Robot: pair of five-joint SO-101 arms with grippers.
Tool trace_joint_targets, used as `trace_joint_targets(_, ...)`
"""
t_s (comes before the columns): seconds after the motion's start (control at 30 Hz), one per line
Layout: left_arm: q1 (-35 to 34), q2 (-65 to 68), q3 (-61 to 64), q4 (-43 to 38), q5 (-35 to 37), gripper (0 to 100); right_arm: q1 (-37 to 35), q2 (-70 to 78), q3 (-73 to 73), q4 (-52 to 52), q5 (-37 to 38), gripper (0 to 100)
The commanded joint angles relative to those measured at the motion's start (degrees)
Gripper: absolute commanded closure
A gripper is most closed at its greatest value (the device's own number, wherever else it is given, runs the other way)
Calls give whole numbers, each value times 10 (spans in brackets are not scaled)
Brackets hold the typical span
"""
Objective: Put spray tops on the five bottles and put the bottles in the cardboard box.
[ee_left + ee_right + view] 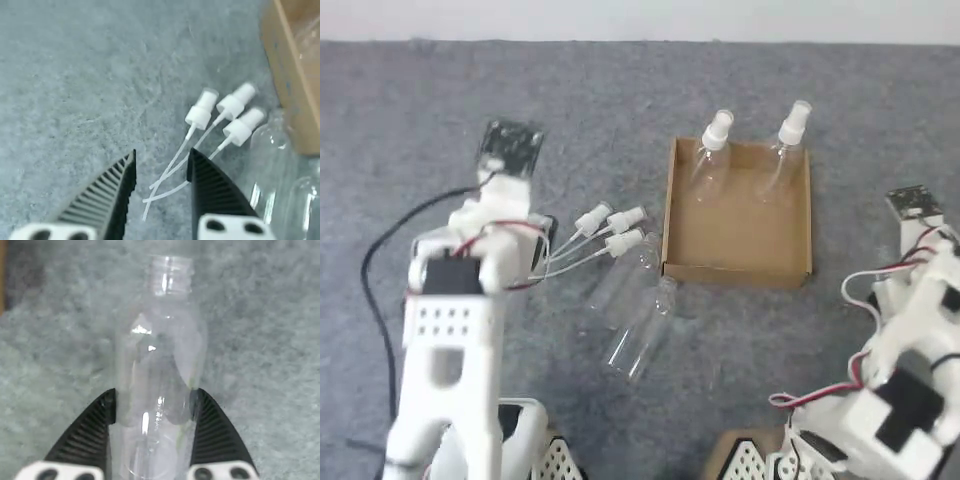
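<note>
Bottle (162, 340) uncapped, gripped by right end effector (153, 396).

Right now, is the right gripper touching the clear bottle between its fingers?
Touching. The right wrist view shows both black fingers of the right gripper pressed against the sides of the bottle, with no gap visible.

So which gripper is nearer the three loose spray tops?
Left. The left gripper is open right at the spray tops; the right gripper is away past the box, clamped on a bare bottle.
</note>
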Motion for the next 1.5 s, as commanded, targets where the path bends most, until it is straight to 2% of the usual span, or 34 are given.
trace_joint_targets(0.0, 7, 78, -72, 1, -29, 852, 16, 27, -81, 18, 5, 991)
trace_joint_targets(0.07, 7, 128, -101, 0, -40, 852, 15, 46, -91, 25, 8, 980)
trace_joint_targets(0.3, 21, 325, -246, 0, -65, 852, 15, 65, -90, 57, 67, 814)
trace_joint_targets(0.37, 31, 381, -286, 1, -91, 852, 15, 65, -90, 57, 69, 796)
trace_joint_targets(0.63, 55, 554, -411, 0, -99, 852, 10, 65, -105, 101, 70, 717)
trace_joint_targets(0.87, 70, 654, -482, 0, -99, 852, 7, 65, -112, 110, 70, 708)
trace_joint_targets(1.13, 68, 702, -507, 4, -98, 852, 7, 65, -111, 109, 70, 708)
trace_joint_targets(1.23, 64, 668, -507, 9, -96, 852, 7, 68, -111, 109, 70, 708)
trace_joint_targets(1.47, 84, 550, -497, 84, -98, 852, 7, 65, -111, 110, 70, 708)
